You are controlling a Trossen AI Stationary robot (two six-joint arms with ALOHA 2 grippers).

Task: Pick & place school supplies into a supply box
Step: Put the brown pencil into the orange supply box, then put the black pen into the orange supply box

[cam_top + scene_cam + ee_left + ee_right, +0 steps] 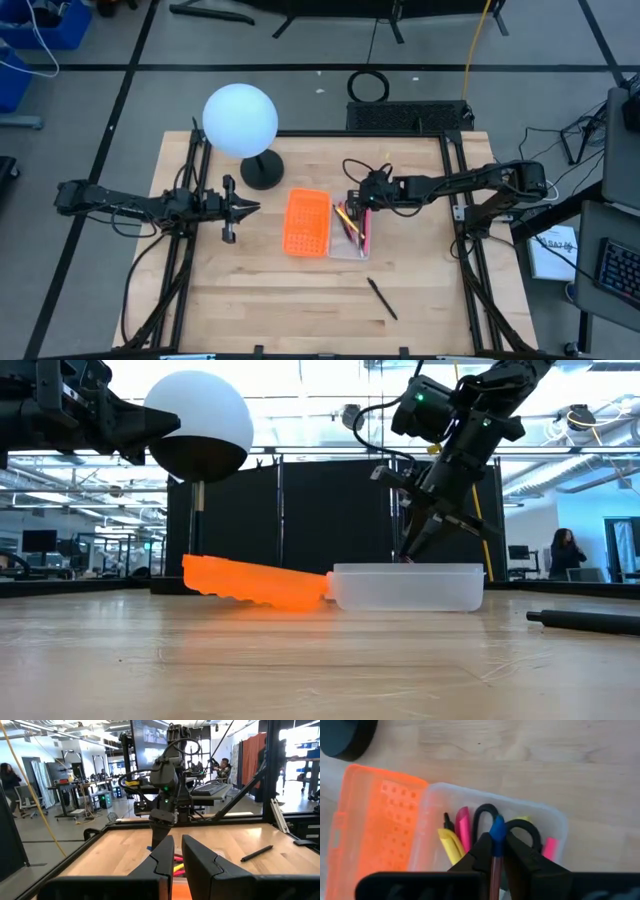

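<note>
The supply box (345,247) is a clear plastic tray at the table's middle, next to an orange perforated tray (307,221). In the box lie a yellow marker (451,845), a pink one (463,827) and scissors with black handle loops (525,829). My right gripper (496,842) hangs over the box, slanting down, shut on a thin pen with a blue end (496,827). A black pen (382,298) lies flat on the table nearer the front edge. My left gripper (250,207) waits left of the orange tray, raised off the table, fingers shut but for a slit, holding nothing. My right gripper pinches the thin pen between its two fingers just behind the blue end (495,851), which sticks out past the fingertips. The shaft runs back along the fingers. The fingers slant down from the table's right side, and the pen is held above the box's contents.
A lamp with a white globe (240,120) on a black round base (261,172) stands behind the orange tray. Black frame rails (455,200) run along the table's left and right sides. Bare wood lies toward the near edge around the black pen.
</note>
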